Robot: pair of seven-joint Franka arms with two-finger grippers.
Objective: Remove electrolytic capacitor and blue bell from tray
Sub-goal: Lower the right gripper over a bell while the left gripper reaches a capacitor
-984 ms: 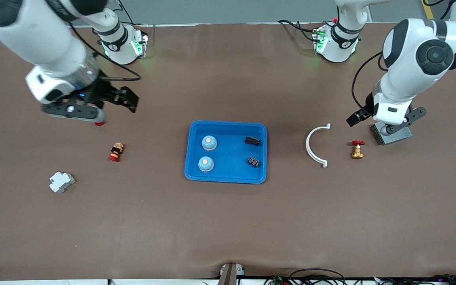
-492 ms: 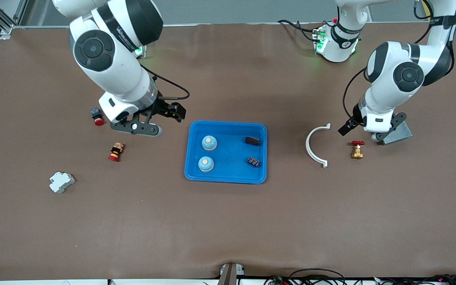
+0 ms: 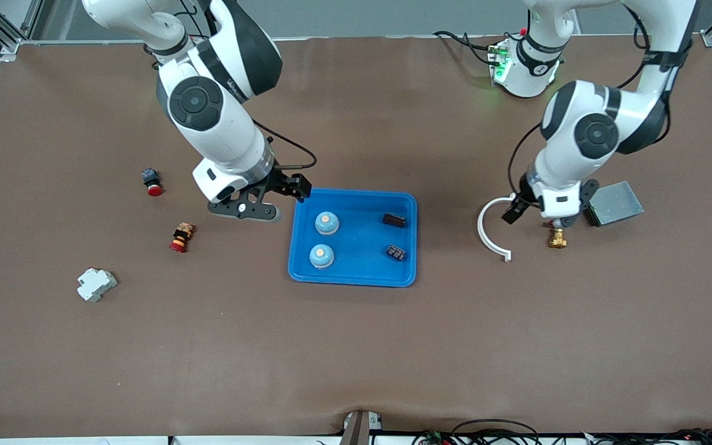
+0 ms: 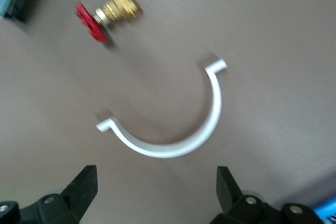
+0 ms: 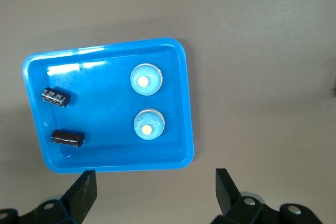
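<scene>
A blue tray (image 3: 356, 193) holds two light-blue bells (image 3: 327, 223) (image 3: 321, 256) and two small black capacitors (image 3: 394, 219) (image 3: 396, 252). My right gripper (image 3: 251, 207) is open and empty, well above the table beside the tray's corner toward the right arm's end. Its wrist view shows the open gripper (image 5: 155, 192), the tray (image 5: 186, 103), the bells (image 5: 144, 80) and the capacitors (image 5: 68, 138). My left gripper (image 3: 550, 216) is open and empty over the table by the white clip. In its wrist view the open gripper (image 4: 156, 192) is close to a white curved clip (image 4: 173, 148).
The white clip (image 3: 486, 232), the red-handled brass valve (image 4: 113, 11) and a grey box (image 3: 615, 203) lie toward the left arm's end. Two red-capped buttons (image 3: 152, 182) (image 3: 181, 237) and a white breaker (image 3: 95, 284) lie toward the right arm's end.
The right arm has swung in from the right arm's end to the tray's corner. The left arm has moved off the grey box to above the valve and clip.
</scene>
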